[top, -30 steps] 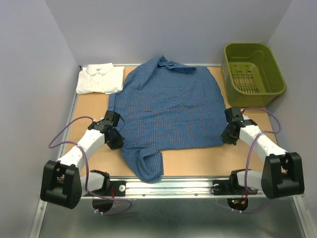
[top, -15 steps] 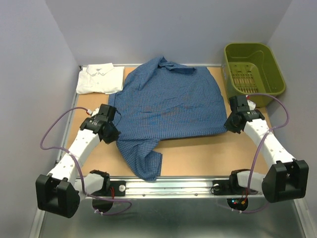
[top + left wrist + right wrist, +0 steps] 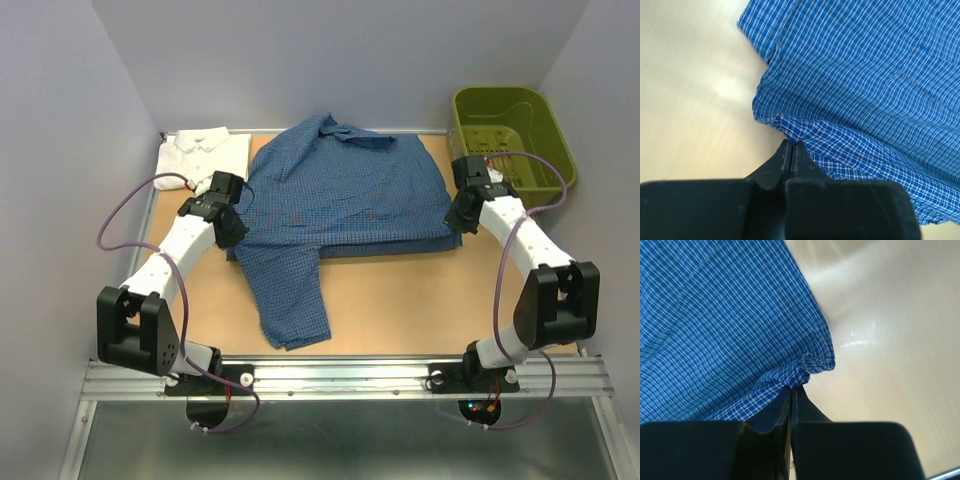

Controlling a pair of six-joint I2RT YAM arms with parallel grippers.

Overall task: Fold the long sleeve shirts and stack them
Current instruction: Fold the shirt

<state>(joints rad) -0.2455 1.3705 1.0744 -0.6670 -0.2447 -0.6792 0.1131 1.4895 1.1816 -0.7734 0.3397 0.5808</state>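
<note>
The blue checked shirt lies across the middle of the desk, a sleeve trailing nearward. I see my left end effector pinched closed on its left edge and my right end effector clamped on its right edge. The white shirt sits folded at the far left.

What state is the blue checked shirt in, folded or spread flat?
Partly folded: on the blue shirt the near hem is doubled over the body, one sleeve trailing nearward.

Pale lavender walls round tan wood tabletop w/ alu frame, even light.
</note>
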